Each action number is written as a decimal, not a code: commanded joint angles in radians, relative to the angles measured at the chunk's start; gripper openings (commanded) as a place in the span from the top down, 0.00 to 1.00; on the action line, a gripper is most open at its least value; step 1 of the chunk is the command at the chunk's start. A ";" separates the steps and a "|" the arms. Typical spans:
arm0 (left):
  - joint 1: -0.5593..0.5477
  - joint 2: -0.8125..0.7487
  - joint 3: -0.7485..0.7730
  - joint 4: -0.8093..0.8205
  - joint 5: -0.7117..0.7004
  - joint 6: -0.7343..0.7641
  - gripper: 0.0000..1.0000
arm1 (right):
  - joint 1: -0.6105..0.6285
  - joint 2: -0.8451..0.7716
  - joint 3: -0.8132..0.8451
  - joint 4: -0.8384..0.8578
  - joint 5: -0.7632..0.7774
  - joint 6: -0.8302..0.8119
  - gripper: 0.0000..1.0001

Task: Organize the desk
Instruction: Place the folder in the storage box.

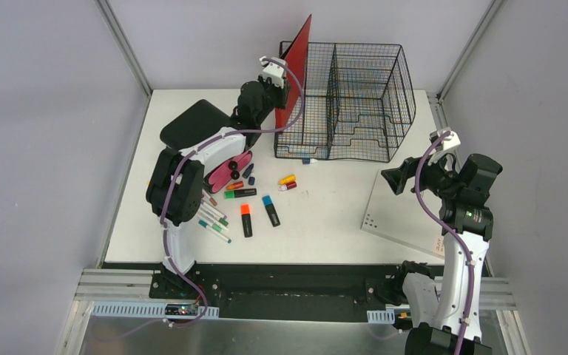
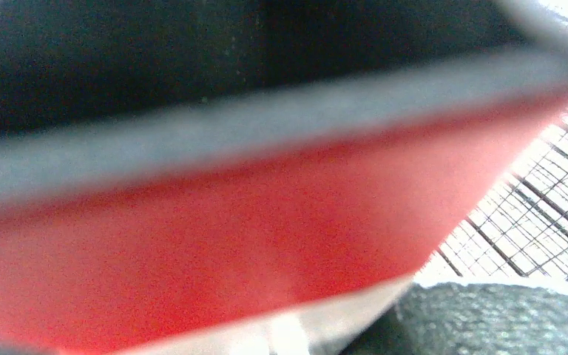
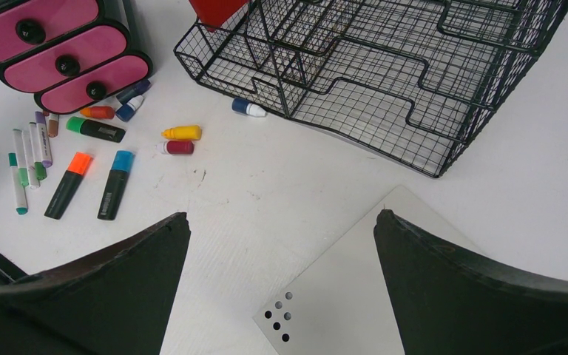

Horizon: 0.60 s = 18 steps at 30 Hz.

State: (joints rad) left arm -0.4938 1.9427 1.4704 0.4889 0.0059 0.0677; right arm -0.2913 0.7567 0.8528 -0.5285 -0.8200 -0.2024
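Observation:
On the white desk, a thin red folder stands upright against the left side of the black wire rack. My left gripper is shut on the folder's left edge. In the left wrist view the red folder fills the frame, blurred, with the rack's mesh behind it. My right gripper hangs open over the desk's right side. In the right wrist view the right gripper has nothing between its fingers, and the corner of a pale grey punched sheet lies below it.
A pink three-drawer unit and a black pad sit on the left. Highlighters, several pens and small bottles lie scattered mid-desk. One blue-capped bottle rests at the rack's front. The grey sheet lies at the right.

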 commanded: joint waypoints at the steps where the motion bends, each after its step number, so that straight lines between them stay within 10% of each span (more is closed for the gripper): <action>1: 0.018 -0.047 -0.020 0.041 0.108 -0.063 0.77 | -0.009 -0.003 0.000 0.026 -0.019 0.014 0.01; 18: 0.022 -0.197 -0.027 -0.095 0.069 -0.147 0.15 | -0.014 -0.008 0.002 0.024 -0.027 0.015 0.01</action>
State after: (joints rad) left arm -0.4717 1.8942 1.4406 0.4351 0.0853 -0.0082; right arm -0.2977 0.7567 0.8528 -0.5285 -0.8249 -0.1997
